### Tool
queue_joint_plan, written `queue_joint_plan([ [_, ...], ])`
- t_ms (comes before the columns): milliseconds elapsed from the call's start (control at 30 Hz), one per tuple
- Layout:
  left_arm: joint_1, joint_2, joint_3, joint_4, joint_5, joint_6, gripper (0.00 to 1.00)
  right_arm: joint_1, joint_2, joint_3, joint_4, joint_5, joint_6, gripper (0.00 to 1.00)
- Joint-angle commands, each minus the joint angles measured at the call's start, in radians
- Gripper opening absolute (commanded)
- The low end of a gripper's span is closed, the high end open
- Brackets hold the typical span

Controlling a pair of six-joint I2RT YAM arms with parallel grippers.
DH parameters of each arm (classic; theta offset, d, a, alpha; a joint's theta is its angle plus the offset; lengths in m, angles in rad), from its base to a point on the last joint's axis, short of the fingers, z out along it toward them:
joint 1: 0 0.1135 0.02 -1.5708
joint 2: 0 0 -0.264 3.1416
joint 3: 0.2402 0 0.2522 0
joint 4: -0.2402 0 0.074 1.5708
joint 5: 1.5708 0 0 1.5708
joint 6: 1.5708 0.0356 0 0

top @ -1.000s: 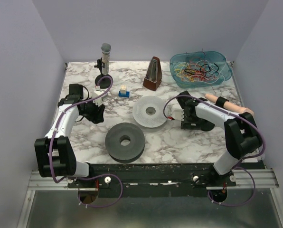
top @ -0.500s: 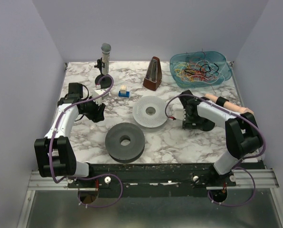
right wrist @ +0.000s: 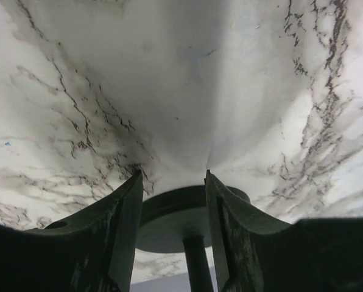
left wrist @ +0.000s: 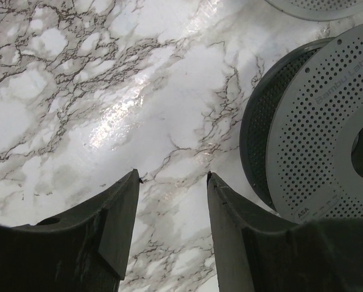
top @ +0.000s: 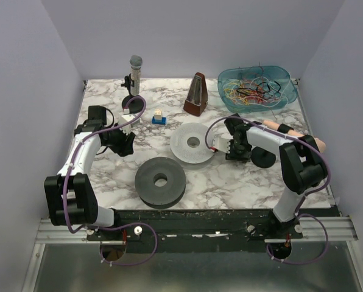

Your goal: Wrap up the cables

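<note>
The cables (top: 253, 89) lie as a multicoloured tangle of thin wires in a translucent teal tub (top: 283, 100) at the back right. Neither gripper touches them. My right gripper (top: 242, 151) is low over the table right of the white spool (top: 192, 143). In the right wrist view the right gripper (right wrist: 173, 173) stands open, with a black disc base (right wrist: 175, 216) and its thin post (right wrist: 197, 264) showing in the gap, untouched. My left gripper (top: 126, 149) is on the left side, and the left wrist view shows the left gripper (left wrist: 172, 176) open over bare marble.
A dark grey spool (top: 161, 180) lies front centre, also seen as the perforated grey spool (left wrist: 318, 128). A microphone on its stand (top: 134, 70), a small blue block (top: 159, 117) and a metronome (top: 197, 95) stand at the back. A model hand (top: 288, 132) lies beyond the black base (top: 264, 159).
My right arm has swung in, moving its gripper left, away from the black base, and its jaws have narrowed. The left arm has not moved.
</note>
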Motion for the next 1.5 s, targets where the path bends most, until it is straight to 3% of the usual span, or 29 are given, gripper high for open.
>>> queue_joint_plan([
  [0, -0.001, 0.013, 0.028, -0.016, -0.011, 0.023, 0.56, -0.039, 0.028, -0.022, 0.04, 0.013, 0.028, 0.51],
  [300, -0.001, 0.024, 0.053, -0.02, -0.008, 0.018, 0.56, -0.138, -0.018, -0.176, 0.136, 0.129, 0.03, 0.5],
  [867, 0.003, 0.008, 0.057, -0.033, -0.008, 0.037, 0.56, -0.37, -0.09, -0.268, 0.3, 0.097, -0.021, 0.52],
  [1067, 0.003, 0.008, 0.059, -0.029, -0.011, 0.04, 0.56, -0.373, -0.088, -0.259, 0.317, 0.096, -0.021, 0.52],
  [1233, 0.003, 0.013, 0.073, -0.032, -0.014, 0.031, 0.56, -0.358, -0.145, -0.132, 0.258, -0.008, 0.065, 0.59],
  [1467, 0.003, 0.022, 0.114, -0.036, -0.006, -0.008, 0.57, -0.25, -0.228, -0.007, 0.178, -0.047, 0.053, 0.8],
])
